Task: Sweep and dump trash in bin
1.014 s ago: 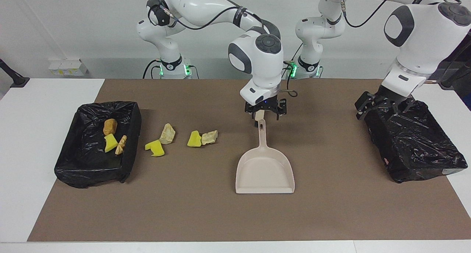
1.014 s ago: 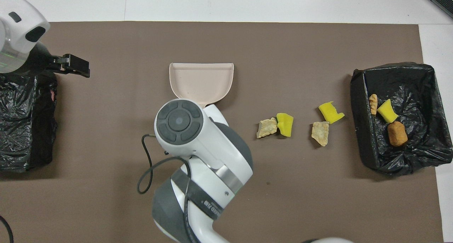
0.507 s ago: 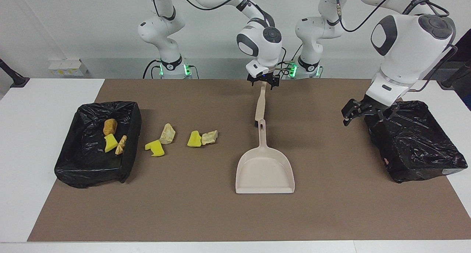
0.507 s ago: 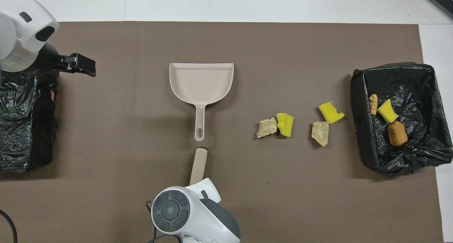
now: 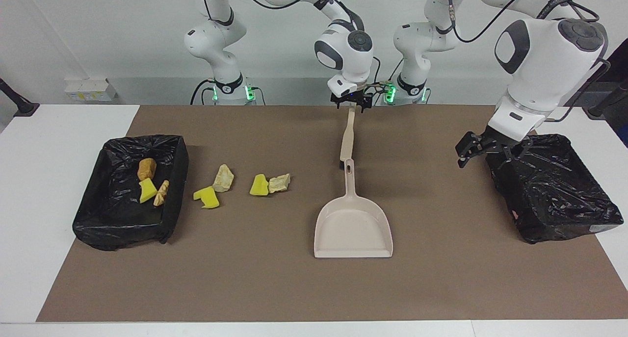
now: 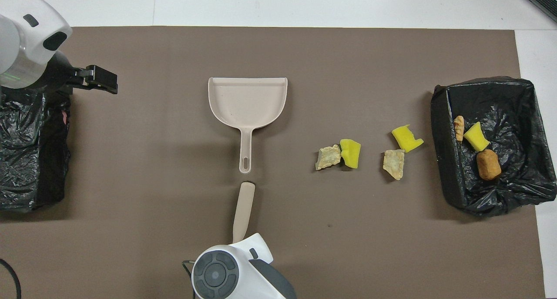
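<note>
Brown matting is covering the white tabletop (image 5: pixel 29 190). In the facing view, the right claw (image 5: pixel 350 105) is sitting at the robots' end of a beige stick (image 5: pixel 347 136), whose other end is lying just beside the handle of the beige dustpan (image 5: pixel 353 226). Whether this claw is clamped on the stick I cannot tell. The loose trash is lying between the dustpan and the black-lined bin (image 5: pixel 174 199), well apart from both claws: a yellow sponge (image 5: pixel 258 185) touching a pale stone (image 5: pixel 279 182), then another stone (image 5: pixel 223 177) beside a second sponge (image 5: pixel 207 197). A bread roll (image 5: pixel 146 168), a sponge chunk and a small brown bit are resting inside the bin. The left claw (image 5: pixel 490 148) is hovering, jaws apart, over the edge of a black bagged box (image 5: pixel 554 190) at the left arm's end.

From overhead, the stick (image 6: pixel 243 205) is running under the right arm's wrist (the claw itself is hiding beneath it). The four loose pieces are lying toward the bin (image 6: pixel 440 159) from the dustpan (image 6: pixel 248 101). The left claw (image 6: pixel 102 79) is jutting out beside the bagged box (image 6: pixel 30 159).
</note>
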